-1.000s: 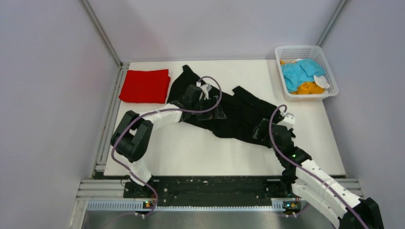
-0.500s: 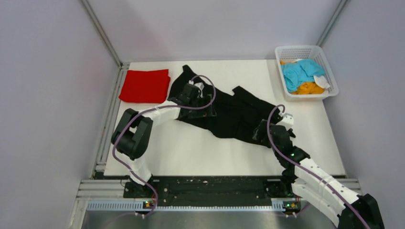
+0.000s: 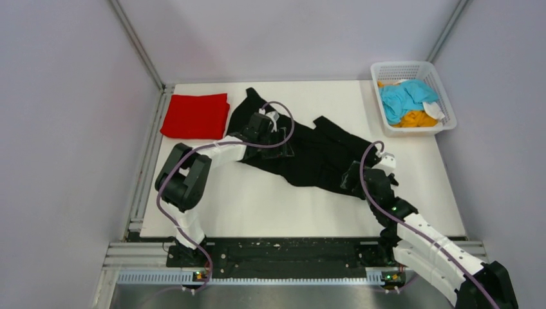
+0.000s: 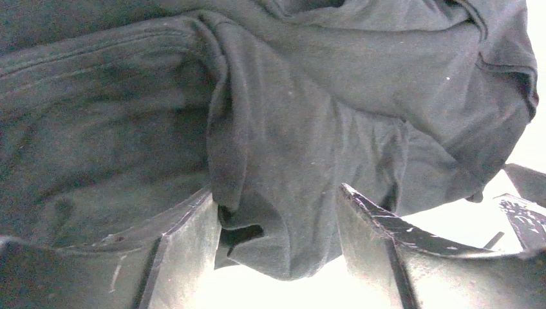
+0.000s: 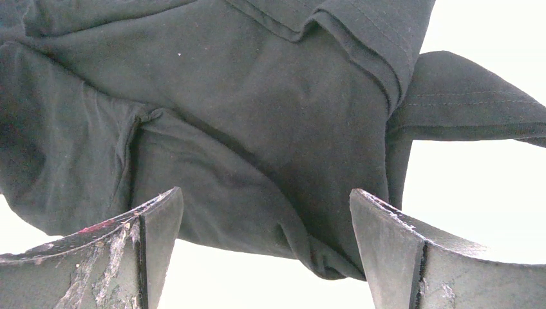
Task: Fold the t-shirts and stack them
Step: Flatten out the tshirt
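Large crumpled black cloth t-shirt (image 3: 322, 154), left gripper (image 4: 275, 190) at its left part, jaws partly apart astride a fold, right gripper (image 5: 265, 190) at its near right edge, jaws wide.

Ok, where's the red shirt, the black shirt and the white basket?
red t-shirt (image 3: 195, 116), top view, middle of the folded square.
black t-shirt (image 3: 322, 159), top view, middle of its spread-out body.
basket (image 3: 400, 69), top view, its far mesh wall.

the left arm (image 3: 222, 152) and right arm (image 3: 426, 232) have white shells, black joints, purple cables (image 3: 362, 168), scuffed dark fingers (image 5: 149, 248).
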